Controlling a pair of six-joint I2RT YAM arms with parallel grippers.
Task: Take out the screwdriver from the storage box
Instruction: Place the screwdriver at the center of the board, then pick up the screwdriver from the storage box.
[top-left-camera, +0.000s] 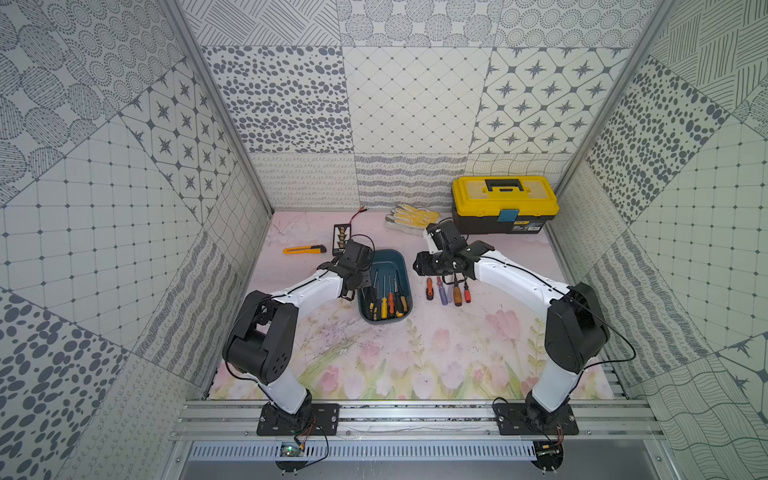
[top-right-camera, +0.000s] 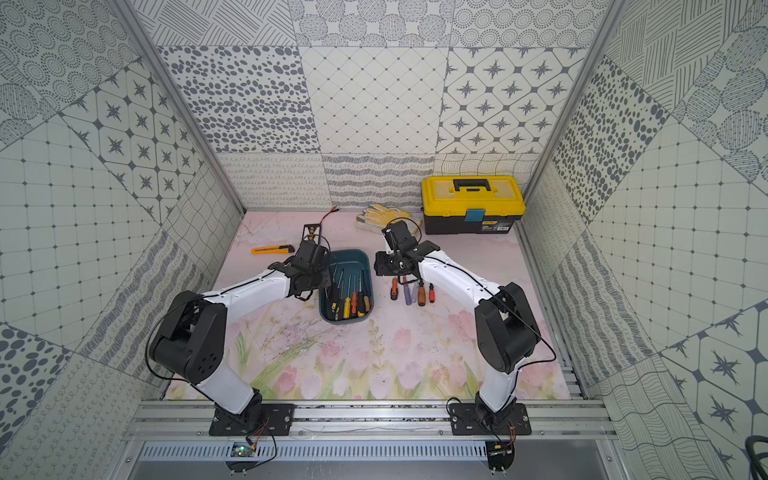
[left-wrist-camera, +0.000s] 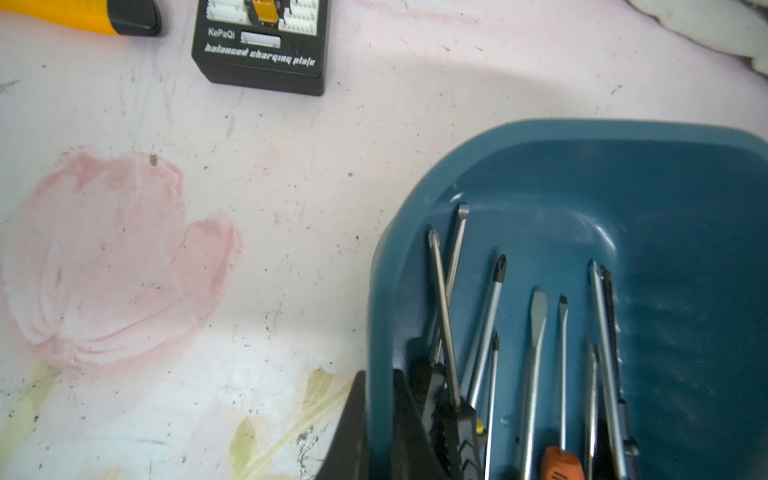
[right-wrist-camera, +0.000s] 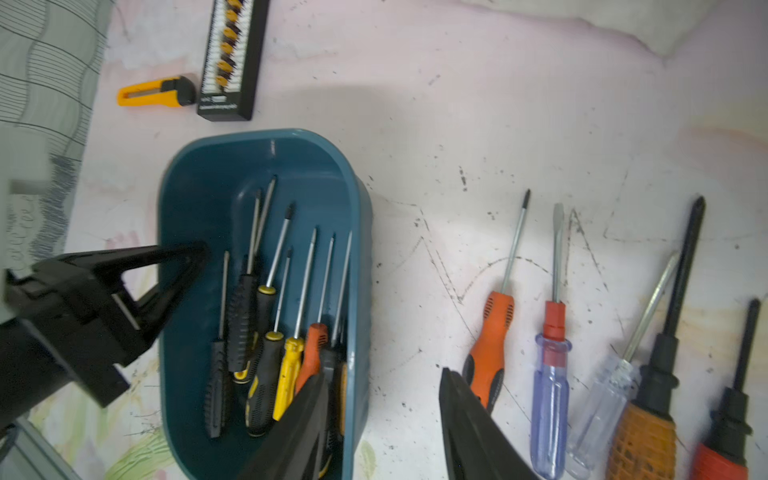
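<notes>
Right gripper (right-wrist-camera: 382, 372), jaws parted and empty, hovers astride the storage box's (right-wrist-camera: 266, 135) wall, screwdrivers (right-wrist-camera: 289, 365) lying inside to its left, the left gripper (left-wrist-camera: 380, 374) clamped on the opposite rim; next, I'd say, drop onto a handle and close.

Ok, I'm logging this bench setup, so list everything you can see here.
storage box: one, teal-blue, mid-mat
boxed screwdrivers: about eight, black, yellow, orange handles, in the box
loose screwdrivers: five, orange, blue, clear, orange-brown, red, row beside the box
toolbox: one, yellow lid on black, far right corner
work gloves: pair, yellow-white, beside the toolbox
utility knife: one, yellow-black, far left
charging plate: one, black, beside the knife
mat: one, pink floral, under everything
left gripper: one, black, shut on the box's wall
right gripper: one, black, open, between box and row
</notes>
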